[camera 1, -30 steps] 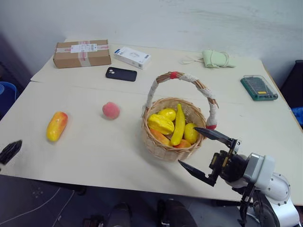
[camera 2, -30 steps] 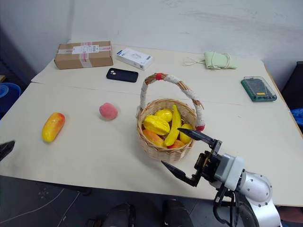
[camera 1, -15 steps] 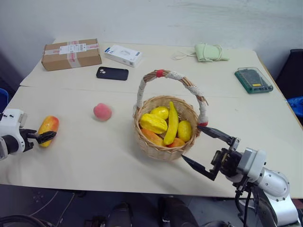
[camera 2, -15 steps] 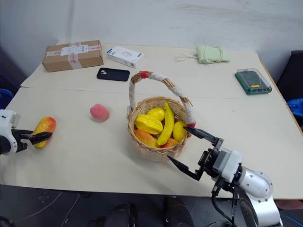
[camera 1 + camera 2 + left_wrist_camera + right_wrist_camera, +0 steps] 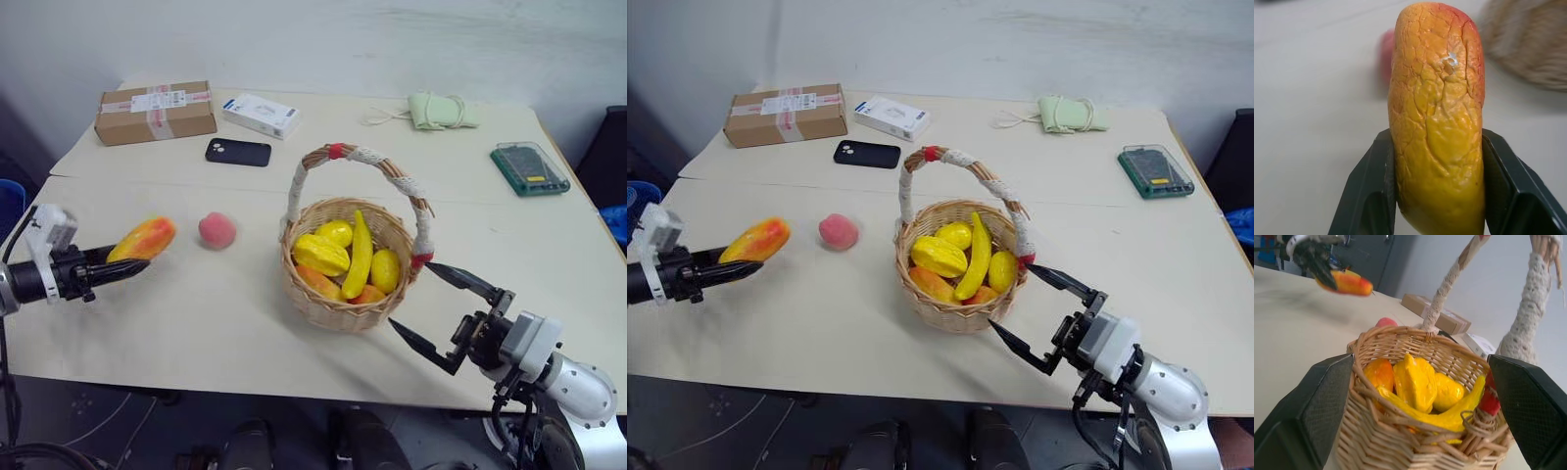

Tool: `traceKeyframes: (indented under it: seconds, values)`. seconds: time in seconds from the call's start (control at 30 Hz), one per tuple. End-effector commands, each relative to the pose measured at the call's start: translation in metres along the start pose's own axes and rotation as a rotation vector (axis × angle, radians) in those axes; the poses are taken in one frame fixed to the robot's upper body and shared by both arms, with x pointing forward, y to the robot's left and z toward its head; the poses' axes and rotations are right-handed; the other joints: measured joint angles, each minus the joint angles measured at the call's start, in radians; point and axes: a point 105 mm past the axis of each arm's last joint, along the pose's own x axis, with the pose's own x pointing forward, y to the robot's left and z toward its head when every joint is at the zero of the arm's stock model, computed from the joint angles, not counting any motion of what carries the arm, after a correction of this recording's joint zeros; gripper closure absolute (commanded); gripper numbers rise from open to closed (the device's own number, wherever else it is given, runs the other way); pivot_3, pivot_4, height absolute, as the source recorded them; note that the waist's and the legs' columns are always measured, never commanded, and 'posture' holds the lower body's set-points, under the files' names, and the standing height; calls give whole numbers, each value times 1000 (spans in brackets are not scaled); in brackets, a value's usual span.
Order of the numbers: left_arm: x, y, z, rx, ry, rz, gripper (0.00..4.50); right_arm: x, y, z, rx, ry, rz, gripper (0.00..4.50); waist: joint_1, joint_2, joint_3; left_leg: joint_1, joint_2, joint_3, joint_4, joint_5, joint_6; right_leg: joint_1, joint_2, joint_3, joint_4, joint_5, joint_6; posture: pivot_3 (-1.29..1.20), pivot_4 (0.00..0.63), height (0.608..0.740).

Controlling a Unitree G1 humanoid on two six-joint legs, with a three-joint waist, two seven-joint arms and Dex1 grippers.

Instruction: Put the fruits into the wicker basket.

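Mango (image 5: 143, 238) sits clamped in the left pincer (image 5: 125, 266), lifted off the bench (image 5: 216, 313) and carried at the robot's left, w/ the peach (image 5: 217, 230) just beyond it and the wicker basket (image 5: 351, 308) farther to the right. Wrist view confirms the grip: both black fingers (image 5: 1371, 191) press on the fruit's lower half, its orange-red tip sticking out past them. So, as I judge it, task is roughly at the halfway mark of fruit no. 1: picked up, not yet dropped in. Peach is untouched, resting on the bench between mango and basket, apart from both. Left to do: bring mango over the rim, clear of the arched handle (image 5: 367, 162), release; then fetch the peach and repeat. Right pincer (image 5: 443, 315) is spread wide, holding nothing, just beside the basket's near-right side w/ one finger either side of the wall as its own wrist cam sees it; prob. there to steady the basket, tho contact can't be told. Counts: 2 task fruits outside the basket (1 held, 1 lying); 1 basket, already holding approx. 3 yellow fruits, 1 banana (image 5: 359, 257) and some orange ones underneath, number unclear; on the far bench 1 cardboard box (image 5: 157, 110), 1 white box (image 5: 261, 116), 1 black phone (image 5: 239, 151), 1 green cloth bundle (image 5: 443, 110), 1 green case (image 5: 533, 168).
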Motion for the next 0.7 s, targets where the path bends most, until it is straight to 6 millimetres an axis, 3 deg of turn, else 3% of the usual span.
traceKeyframes:
  seconds: [0.03, 0.17, 0.3, 0.43, 0.47, 0.5, 0.57, 0.63, 0.7]
  values:
    - [24, -45, 36, 108, -32, -290, 2753, -9, -8, 19, -75, -46, -69, 0, -1, 0, 0, 0, 0, 0, 0, 0, 0, 0, 0, 0, 0, 0, 0, 0, 150, 740]
    - [73, -72, 58, 195, -65, -514, 2753, -22, -9, 21, -80, -17, -132, 0, 1, 2, 1, 1, -2, 0, 2, 0, 1, 2, 2, 2, 1, 0, 3, 0, 150, 740]
    - [140, -86, 95, 210, -180, -541, 2753, -30, -7, 18, -78, 23, -168, 0, 16, 2, 1, -2, -3, -2, 13, -1, 0, 3, 10, 4, 3, 1, 6, 0, 150, 740]
    - [178, -95, 90, 277, -123, -543, 2753, -33, -2, 14, -87, 46, -184, 0, -6, 3, 1, 1, -4, 0, 14, -3, 0, 3, 11, 12, 3, 0, 9, 0, 150, 740]
    - [181, -95, 90, 288, -139, -546, 2753, -32, 9, 13, -114, 65, -111, 0, -8, 4, 2, 1, -4, -2, 13, -3, -1, 3, 13, 14, 4, 0, 9, 0, 150, 740]
    - [182, -94, 89, 299, -162, -544, 2043, -33, 16, 13, -122, 70, -80, 0, -9, 4, 2, 1, -4, -3, 13, -2, -6, 3, 14, 17, 4, 0, 9, 0, 150, 740]
    - [181, -93, 88, 317, -185, -545, 1552, -34, 24, 13, -126, 73, -55, 0, -9, 5, 2, 3, -5, -5, 13, -2, -8, 1, 17, 20, 6, -1, 9, 0, 150, 740]
    - [164, -93, 93, 301, -271, -577, 893, -38, 26, 13, -124, 77, -77, 0, -9, 5, 2, 4, -4, -6, 13, -1, -10, 1, 19, 21, 7, -1, 9, 0, 150, 740]
    - [148, -88, 95, 267, -316, -582, 893, -41, 27, 14, -125, 82, -89, 0, -9, 5, 2, 6, -3, -5, 13, -2, -10, 1, 19, 23, 8, -1, 9, 0, 150, 740]
